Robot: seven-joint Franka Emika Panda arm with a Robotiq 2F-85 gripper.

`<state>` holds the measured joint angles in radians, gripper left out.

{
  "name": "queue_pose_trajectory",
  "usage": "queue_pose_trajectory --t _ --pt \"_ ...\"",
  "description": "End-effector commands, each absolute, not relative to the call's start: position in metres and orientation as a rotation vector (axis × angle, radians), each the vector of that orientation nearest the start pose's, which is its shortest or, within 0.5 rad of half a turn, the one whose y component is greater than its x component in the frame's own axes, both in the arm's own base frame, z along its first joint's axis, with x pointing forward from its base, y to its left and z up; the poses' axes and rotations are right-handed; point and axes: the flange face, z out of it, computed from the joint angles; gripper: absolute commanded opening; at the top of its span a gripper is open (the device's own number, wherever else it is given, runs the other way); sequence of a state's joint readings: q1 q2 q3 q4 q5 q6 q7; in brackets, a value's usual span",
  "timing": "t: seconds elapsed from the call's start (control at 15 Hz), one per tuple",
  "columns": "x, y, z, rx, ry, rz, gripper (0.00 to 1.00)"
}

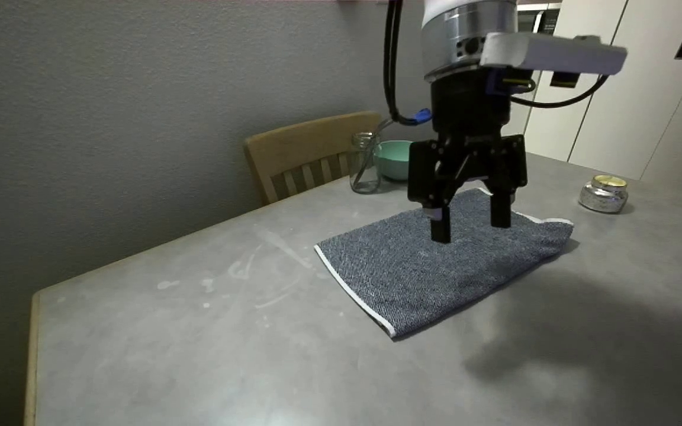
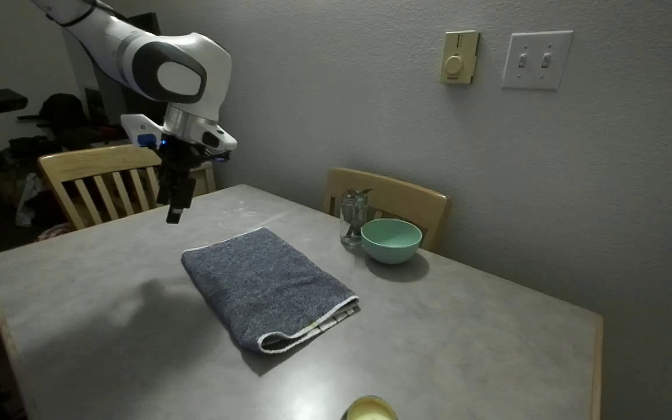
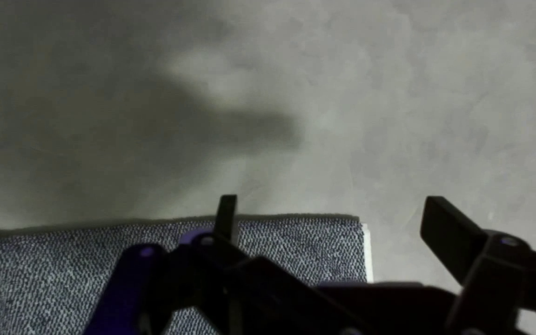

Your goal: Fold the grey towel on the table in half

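The grey towel (image 1: 388,266) lies on the table (image 1: 199,343), doubled over, with its dark blue-grey side up. In an exterior view, the end of the towel (image 2: 266,274) shows stacked pale-trimmed edges, a raised loop at one corner and a bit of striped underside. My gripper (image 1: 470,223) is open and empty, pointing down above the tabletop. In an exterior view the gripper (image 2: 175,214) hangs near the towel's far end, apart from it. In the wrist view, a towel corner (image 3: 305,246) with white trim shows between the wide-apart fingers of the gripper (image 3: 331,201).
A mint bowl (image 2: 391,242) and a glass jar with utensils (image 2: 352,221) stand beside the towel, near a wooden chair (image 2: 423,201) and the wall. A small silver candle jar (image 1: 604,195) stands past the towel's looped end. Another chair (image 2: 97,163) stands behind the arm.
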<state>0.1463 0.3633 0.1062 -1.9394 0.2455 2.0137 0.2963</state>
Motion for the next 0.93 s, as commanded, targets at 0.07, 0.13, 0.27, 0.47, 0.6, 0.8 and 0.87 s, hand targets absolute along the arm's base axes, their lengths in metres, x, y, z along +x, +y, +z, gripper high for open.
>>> queue_pose_trajectory --t 0.07,0.13,0.27,0.47,0.6,0.8,0.87 --pt "0.598 0.185 0.252 -2.982 0.308 0.556 1.00" --pt "0.604 0.190 0.246 -2.995 0.314 0.557 1.00" --pt "0.615 0.202 0.235 -3.040 0.294 0.562 1.00" --pt "0.631 0.219 0.219 -3.126 0.226 0.503 1.00" --pt "0.640 0.228 0.212 -3.198 0.114 0.446 1.00" --pt "0.636 0.231 0.209 -3.193 0.103 0.435 1.00" --pt "0.638 0.235 0.206 -3.201 0.081 0.425 1.00"
